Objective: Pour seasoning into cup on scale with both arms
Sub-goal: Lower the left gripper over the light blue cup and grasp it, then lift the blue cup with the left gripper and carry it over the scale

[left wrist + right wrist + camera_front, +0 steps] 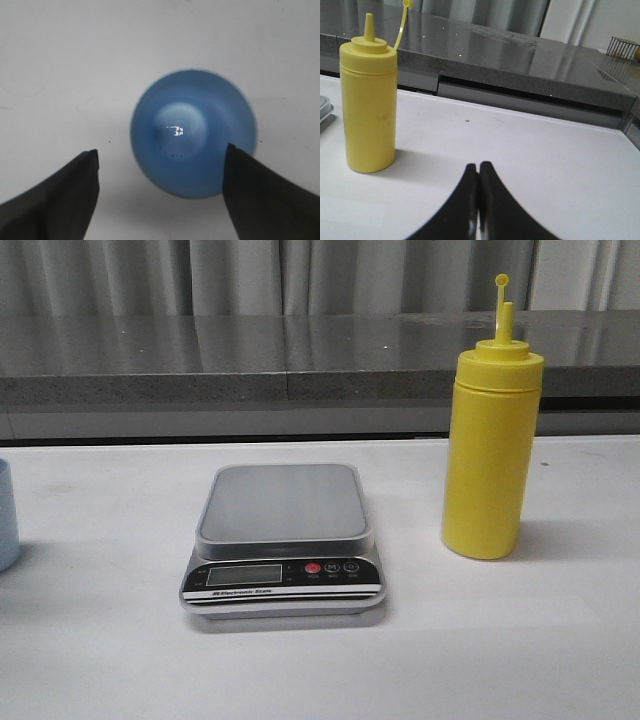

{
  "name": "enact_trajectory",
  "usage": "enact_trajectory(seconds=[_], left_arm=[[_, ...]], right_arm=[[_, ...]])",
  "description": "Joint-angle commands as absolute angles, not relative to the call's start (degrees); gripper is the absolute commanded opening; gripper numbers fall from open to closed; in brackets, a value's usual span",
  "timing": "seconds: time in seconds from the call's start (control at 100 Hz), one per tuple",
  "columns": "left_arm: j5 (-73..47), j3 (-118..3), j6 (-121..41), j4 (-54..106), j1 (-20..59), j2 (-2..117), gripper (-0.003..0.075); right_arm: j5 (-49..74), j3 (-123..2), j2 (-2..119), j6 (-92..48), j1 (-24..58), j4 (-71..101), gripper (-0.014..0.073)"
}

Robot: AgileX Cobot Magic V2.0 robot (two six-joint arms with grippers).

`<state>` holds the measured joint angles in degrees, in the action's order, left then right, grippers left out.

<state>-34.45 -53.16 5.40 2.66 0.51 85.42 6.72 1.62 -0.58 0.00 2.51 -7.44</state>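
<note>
The silver-grey scale [284, 502] sits mid-table with nothing on its platform. A tall yellow seasoning bottle [490, 460] stands upright to its right, nozzle uncapped, cap dangling on its tether; it also shows in the right wrist view as the seasoning bottle [368, 102]. The light blue cup [6, 515] stands at the table's far left edge. Looking straight down, my left gripper [161, 155] is open above the cup [194, 132], one finger overlapping its rim, the other well to the side. My right gripper [479, 167] is shut and empty, well above the table beside the bottle.
A dark grey stone counter [300, 355] runs along the back of the white table [300, 670], with grey curtains behind. A small wire basket [623, 47] stands on the counter far to the right.
</note>
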Motion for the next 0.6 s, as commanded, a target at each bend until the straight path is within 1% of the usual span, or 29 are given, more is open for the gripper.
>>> enact_trajectory(seconds=[0.0, 0.14, 0.42, 0.51, 0.53, 0.56, 0.59], left_arm=[[-30.5, -55.0, 5.8, 2.7, 0.5, 84.7, 0.0501], [-29.7, -55.0, 5.8, 2.7, 0.5, 86.6, 0.0454], [-28.8, -55.0, 5.8, 2.8, 0.5, 90.3, 0.0289], [-28.6, -55.0, 5.8, 2.9, 0.5, 90.3, 0.0199], [-28.6, -55.2, 5.8, 2.9, 0.5, 90.3, 0.0162], [-28.6, -55.1, 5.8, 2.9, 0.5, 90.3, 0.0132], [-28.6, -55.3, 5.8, 2.9, 0.5, 90.3, 0.0077]], right_arm=[[2.1, 1.7, -1.5, 0.0, 2.1, -7.9, -0.0068], [2.1, 1.7, -1.5, 0.0, 2.1, -7.9, -0.0068], [2.1, 1.7, -1.5, 0.0, 2.1, -7.9, -0.0068], [2.1, 1.7, -1.5, 0.0, 2.1, -7.9, -0.0068], [2.1, 1.7, -1.5, 0.0, 2.1, -7.9, -0.0068], [2.1, 1.7, -1.5, 0.0, 2.1, -7.9, -0.0068], [2.1, 1.7, -1.5, 0.0, 2.1, -7.9, -0.0068]])
